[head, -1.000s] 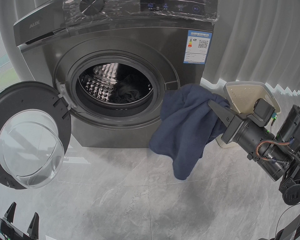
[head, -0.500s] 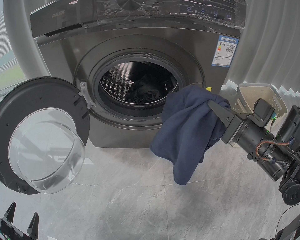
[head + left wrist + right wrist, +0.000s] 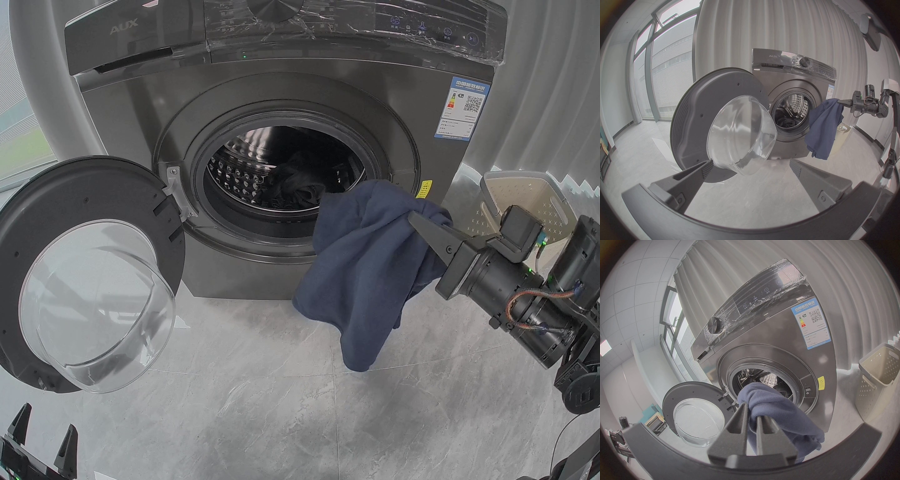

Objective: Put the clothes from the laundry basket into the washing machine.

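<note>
Head view is showing the washing machine (image 3: 300, 81) with its door (image 3: 87, 275) hanging open at its left, and a dark garment (image 3: 294, 184) is lying inside its drum (image 3: 237, 175). The laundry basket (image 3: 531, 197) is sitting on the floor (image 3: 250, 400) just right of the machine. The right claw (image 3: 417, 220) is pinching a blue cloth (image 3: 365, 269) before the machine's opening, at its right rim, with the cloth draping below the claw. The left claw (image 3: 49, 422) is hovering spread wide, well out from the machine's front.
</note>
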Motion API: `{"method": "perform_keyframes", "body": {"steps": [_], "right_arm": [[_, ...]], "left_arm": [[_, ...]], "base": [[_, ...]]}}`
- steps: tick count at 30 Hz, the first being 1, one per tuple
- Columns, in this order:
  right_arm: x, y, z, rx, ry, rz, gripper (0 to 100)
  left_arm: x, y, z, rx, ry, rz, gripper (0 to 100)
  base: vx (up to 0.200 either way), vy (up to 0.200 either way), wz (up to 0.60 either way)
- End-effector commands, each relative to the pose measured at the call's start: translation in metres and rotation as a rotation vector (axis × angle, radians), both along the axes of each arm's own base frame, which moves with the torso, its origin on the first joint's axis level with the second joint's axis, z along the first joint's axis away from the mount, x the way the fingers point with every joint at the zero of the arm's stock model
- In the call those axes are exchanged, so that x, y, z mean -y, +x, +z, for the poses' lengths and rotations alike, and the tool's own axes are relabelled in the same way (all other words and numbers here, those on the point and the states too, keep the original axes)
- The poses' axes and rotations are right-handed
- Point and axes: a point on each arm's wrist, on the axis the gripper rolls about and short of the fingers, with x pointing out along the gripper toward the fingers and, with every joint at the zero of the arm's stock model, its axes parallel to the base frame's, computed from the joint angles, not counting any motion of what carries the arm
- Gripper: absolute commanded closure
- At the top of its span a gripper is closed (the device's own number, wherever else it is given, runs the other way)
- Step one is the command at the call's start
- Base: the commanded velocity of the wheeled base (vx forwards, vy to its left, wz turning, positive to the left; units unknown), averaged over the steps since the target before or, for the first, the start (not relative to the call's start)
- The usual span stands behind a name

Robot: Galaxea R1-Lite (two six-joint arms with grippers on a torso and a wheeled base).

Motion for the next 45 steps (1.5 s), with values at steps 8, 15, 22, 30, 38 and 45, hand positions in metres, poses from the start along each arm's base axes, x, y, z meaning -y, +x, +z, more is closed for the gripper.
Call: {"method": "perform_keyframes", "body": {"steps": [8,15,22,30,38,45], "right_arm": [[-0.040,0.006,-0.013,-0.018,-0.013,0.092,100],[-0.062,0.023,-0.010,0.020,0.025,0.099,100],[-0.076,0.036,-0.015,0.035,0.043,0.093,100],[-0.080,0.039,-0.011,0.050,0.060,0.092,100],[-0.087,0.046,0.005,0.091,0.103,0.102,100],[-0.090,0.050,-0.001,0.085,0.096,0.099,100]], "left_arm": [[0.000,0.000,-0.005,-0.006,0.043,-0.008,0],[0.000,0.000,-0.005,-0.006,0.037,-0.008,0],[0.000,0.000,-0.005,-0.004,0.034,-0.010,0],[0.004,0.000,0.057,0.143,0.018,-0.218,0],[0.011,0.054,0.083,-0.105,0.005,-0.482,0],[0.028,0.120,0.084,-0.203,0.009,-0.643,0]], "base": [[0.000,0.000,0.00],[0.000,0.000,0.00],[0.000,0.000,0.00],[0.000,0.000,0.00],[0.000,0.000,0.00],[0.000,0.000,0.00]]}}
